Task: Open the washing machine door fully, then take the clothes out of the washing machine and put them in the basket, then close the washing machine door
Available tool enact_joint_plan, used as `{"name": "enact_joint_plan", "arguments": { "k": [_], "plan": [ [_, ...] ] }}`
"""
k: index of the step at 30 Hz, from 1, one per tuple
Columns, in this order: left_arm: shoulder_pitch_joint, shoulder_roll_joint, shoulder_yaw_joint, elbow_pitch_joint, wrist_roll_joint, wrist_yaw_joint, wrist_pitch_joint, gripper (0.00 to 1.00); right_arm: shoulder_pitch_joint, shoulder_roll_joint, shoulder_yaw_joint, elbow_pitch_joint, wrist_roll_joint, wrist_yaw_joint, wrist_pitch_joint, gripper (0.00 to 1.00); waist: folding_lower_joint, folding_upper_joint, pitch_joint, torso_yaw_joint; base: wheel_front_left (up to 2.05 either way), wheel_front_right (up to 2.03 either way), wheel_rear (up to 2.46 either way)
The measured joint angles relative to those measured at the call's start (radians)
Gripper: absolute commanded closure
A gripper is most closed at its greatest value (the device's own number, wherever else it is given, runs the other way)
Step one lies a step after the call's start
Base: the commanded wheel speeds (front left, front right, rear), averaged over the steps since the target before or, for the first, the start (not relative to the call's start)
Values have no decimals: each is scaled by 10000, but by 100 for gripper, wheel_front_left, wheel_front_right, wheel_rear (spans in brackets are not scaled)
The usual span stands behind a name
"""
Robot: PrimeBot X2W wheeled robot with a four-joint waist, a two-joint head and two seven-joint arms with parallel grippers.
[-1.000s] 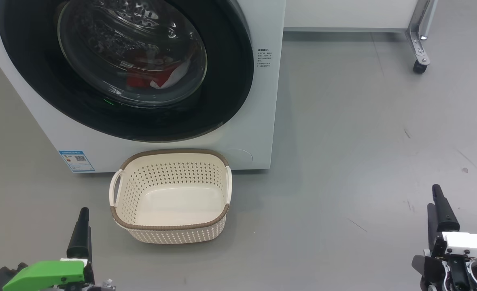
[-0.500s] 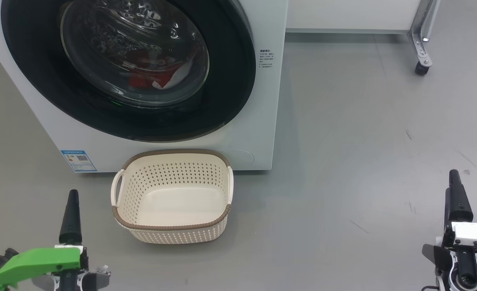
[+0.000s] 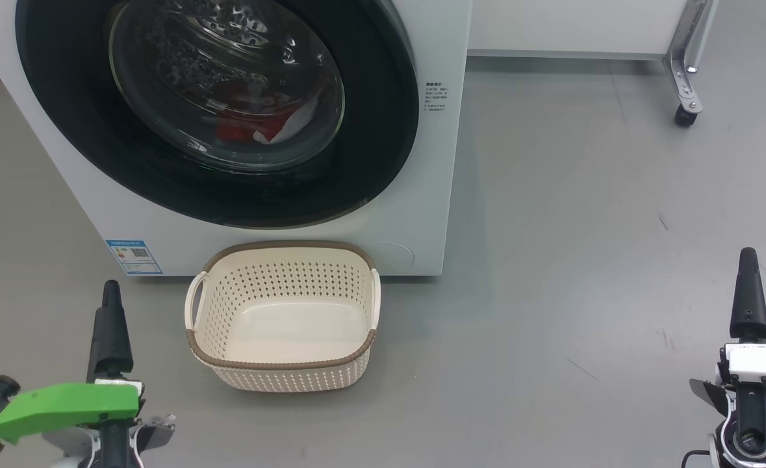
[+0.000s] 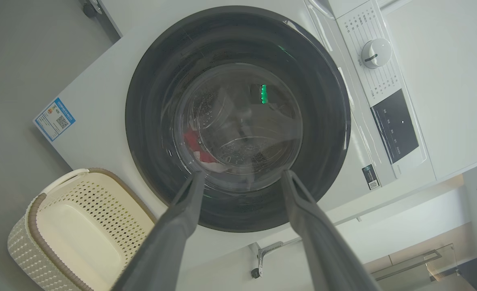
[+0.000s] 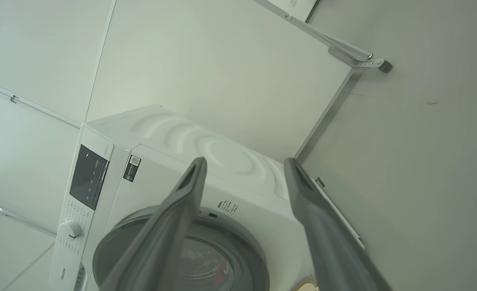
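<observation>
Left gripper (image 4: 242,174): long dark tapered fingers (image 4: 181,218), bright green cover (image 3: 64,406).
Right gripper (image 5: 244,161): matching dark fingers, white housing (image 3: 763,364).

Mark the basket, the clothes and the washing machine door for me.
basket (image 3: 279,365), head view, front of its brown rim.
clothes (image 3: 230,130), head view, red fabric behind the door glass.
washing machine door (image 3: 379,130), head view, right side of its black rim.

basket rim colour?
Brown rim, woven look, on a cream basket. Best in the head view.
</observation>
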Motion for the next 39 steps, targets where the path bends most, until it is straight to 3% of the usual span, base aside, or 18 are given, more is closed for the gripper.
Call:
{"name": "enact_joint_plan", "arguments": {
  "k": [6, 9, 15, 25, 39],
  "plan": [
    [0, 21, -6, -115, 1450, 0, -234, 0, 1, -35, 54, -224, -1189, -4, -205, 0, 0, 0, 5, 55, 0, 0, 0],
    [1, 111, 19, -209, 2619, 0, -364, 0, 3, -44, 54, -370, -2514, -35, -366, 0, 0, 0, 20, 77, 0, 0, 0],
    [2, 107, 69, -276, 4280, 0, -535, 0, 3, -54, 144, -573, -3398, -268, -546, 0, 0, 0, 41, 108, 0, 0, 0],
    [3, 115, -230, -502, 7200, -2, -895, 0, 5, -84, 564, -865, -5668, -370, -876, 0, 0, 0, 114, 171, 0, 0, 0],
    [58, 150, -1352, 305, 9547, -2, -1394, 0, 241, -128, 1509, -301, -8404, -640, -1361, 0, 0, 0, 222, 271, 0, 0, 0]
  ]
}}
